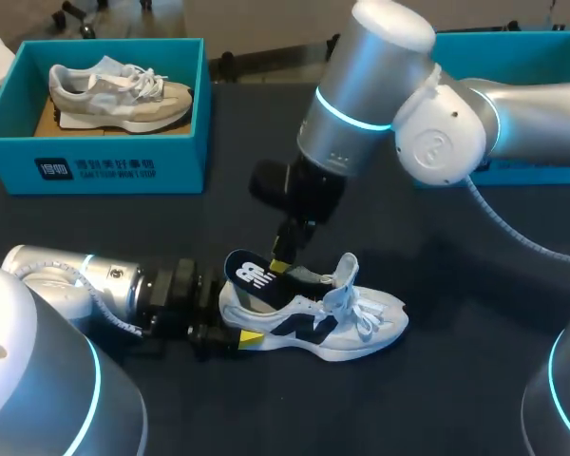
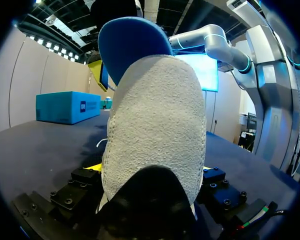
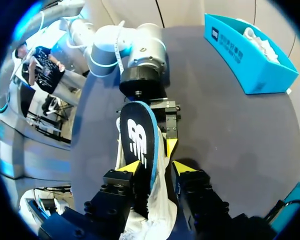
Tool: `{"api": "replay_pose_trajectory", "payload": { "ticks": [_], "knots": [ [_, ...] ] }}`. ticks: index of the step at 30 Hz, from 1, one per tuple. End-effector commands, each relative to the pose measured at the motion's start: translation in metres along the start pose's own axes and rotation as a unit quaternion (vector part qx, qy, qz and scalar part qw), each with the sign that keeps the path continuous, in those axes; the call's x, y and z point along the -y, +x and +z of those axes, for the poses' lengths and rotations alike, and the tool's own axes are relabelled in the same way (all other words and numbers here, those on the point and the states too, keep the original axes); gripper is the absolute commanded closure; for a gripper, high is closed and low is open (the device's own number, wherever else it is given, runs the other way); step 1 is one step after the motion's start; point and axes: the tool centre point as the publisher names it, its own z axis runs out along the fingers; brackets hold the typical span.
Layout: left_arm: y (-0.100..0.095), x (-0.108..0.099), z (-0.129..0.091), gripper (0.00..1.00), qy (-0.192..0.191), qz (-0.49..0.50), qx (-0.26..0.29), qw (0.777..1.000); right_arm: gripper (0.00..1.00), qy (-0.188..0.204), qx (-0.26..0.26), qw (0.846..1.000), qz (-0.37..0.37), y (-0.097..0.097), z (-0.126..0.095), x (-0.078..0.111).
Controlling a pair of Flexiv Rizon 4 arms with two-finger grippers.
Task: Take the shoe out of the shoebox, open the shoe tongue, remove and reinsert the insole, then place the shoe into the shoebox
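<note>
- The shoe [image 1: 347,318] is lying on its sole on the table [image 1: 456,389], well apart from the shoebox [image 1: 95,161], with its toe pointing to my right.
- The left gripper [image 1: 236,332] is clamping the heel from both sides, its fingers spread as wide as the heel, pinning the shoe to the table.
- The right gripper [image 1: 283,262] is hanging over the shoe's opening, its fingers nearly closed and pinching the insole [image 1: 250,278] by its edge.
- The right wrist view is showing some white collar fabric lying beside the insole between the tips.
- The insole is standing steeply, its heel end above the collar and its front end down inside the shoe, so it is sitting half out.
- I cannot tell whether this is the pull-out or the push-back.
- Either way, the right arm should be travelling along the insole's own slant, not straight up or down, so the front end is sliding rather than buckling.
- The left grip should be staying firm, so the shoe is not lifting or skidding with the insole.
- The risk I am judging is the pinch catching collar fabric and dragging the shoe.
- Another shoe [image 1: 119,95] is lying in the shoebox.
</note>
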Motion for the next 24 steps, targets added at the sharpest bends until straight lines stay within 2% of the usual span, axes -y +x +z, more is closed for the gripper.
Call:
{"api": "replay_pose_trajectory", "payload": {
  "ticks": [1, 3, 4, 9, 13, 15, 17, 24],
  "knots": [
    [0.000, 0.001, 0.000, 1.00, -0.001, 0.000, 0.001, 1.000, 0.72, -0.003, -0.015, 1.000, 0.000, -0.006, 0.009, 0.001],
    [0.000, 0.001, 0.000, 1.00, -0.001, 0.000, 0.001, 1.000, 0.88, -0.005, -0.015, 1.000, 0.001, -0.005, 0.007, 0.002],
    [0.000, 0.001, 0.000, 1.00, -0.001, 0.000, 0.001, 1.000, 1.00, -0.004, -0.015, 1.000, 0.002, -0.005, 0.006, 0.002],
    [0.000, 0.001, 0.000, 1.00, -0.001, 0.000, 0.001, 1.000, 1.00, 0.004, -0.015, 1.000, 0.003, -0.003, 0.000, 0.000],
    [0.000, 0.001, 0.000, 1.00, -0.001, 0.000, 0.001, 1.000, 0.92, 0.006, -0.015, 1.000, 0.002, -0.001, -0.003, -0.001],
    [0.000, 0.001, 0.000, 1.00, -0.001, 0.000, 0.001, 1.000, 0.73, 0.006, -0.014, 1.000, -0.001, 0.000, -0.003, -0.002],
    [0.000, 0.001, 0.000, 1.00, -0.001, 0.000, 0.001, 1.000, 0.67, -0.001, -0.017, 1.000, -0.009, 0.000, -0.003, -0.002],
    [0.000, 0.001, 0.000, 1.00, -0.001, 0.000, 0.001, 1.000, 0.66, -0.012, -0.041, 0.999, -0.026, 0.000, -0.003, -0.006]
  ]
}}
